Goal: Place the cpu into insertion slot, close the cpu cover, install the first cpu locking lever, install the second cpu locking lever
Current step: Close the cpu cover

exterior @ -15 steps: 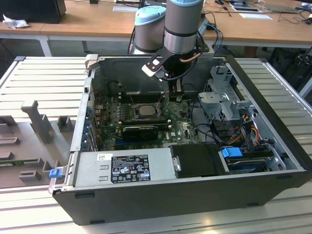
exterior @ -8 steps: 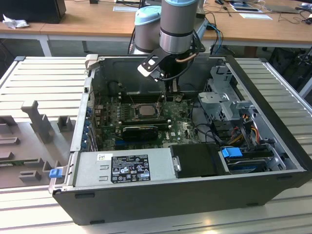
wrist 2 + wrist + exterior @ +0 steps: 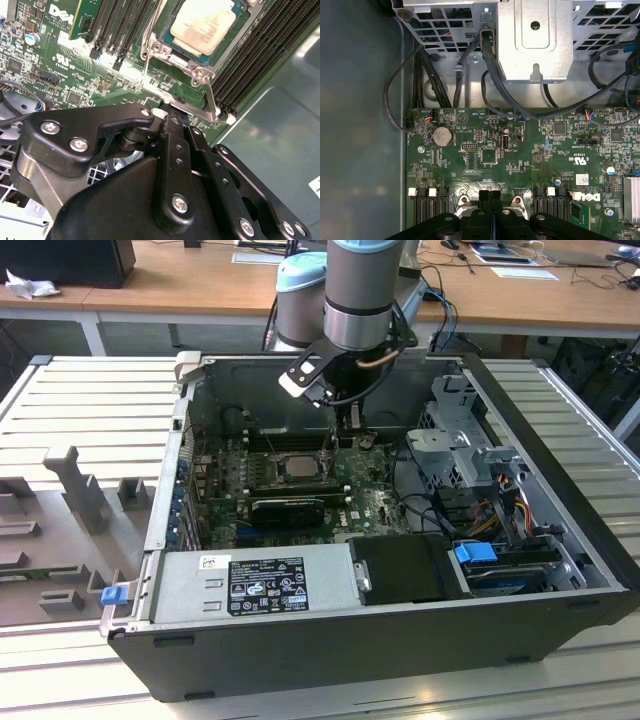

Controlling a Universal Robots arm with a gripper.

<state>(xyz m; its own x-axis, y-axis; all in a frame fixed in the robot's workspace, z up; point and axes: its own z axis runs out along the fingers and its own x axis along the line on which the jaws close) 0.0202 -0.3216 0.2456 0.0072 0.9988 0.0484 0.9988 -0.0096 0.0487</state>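
Black two-finger gripper (image 3: 169, 113) is closed: in the first wrist view the fingers (image 3: 485, 200) sit side by side with just a seam between. Can't tell if anything is pinched in that seam. In the second wrist view the tip is at the middle of the free edge of the raised thin silver metal cpu cover frame.

Just beyond the tip is the small square cpu with pale silver-grey metal top (image 3: 207, 22). It is seated flat in the square insertion slot (image 3: 318, 472). The thin silver metal cpu cover frame (image 3: 175, 60) stands open beside it, chip top uncovered.

Long narrow black memory slots (image 3: 250, 55) run on both sides of the socket, on the green circuit board (image 3: 520, 150). A round silver coin cell (image 3: 441, 135) sits further out on the board.

Past the board edge, black cables (image 3: 495, 85) loop toward a silver sheet-metal drive cage (image 3: 535, 40).

In the exterior view the grey arm reaches straight down into the open dark computer case (image 3: 300, 650), with the gripper over the socket area mid-board.
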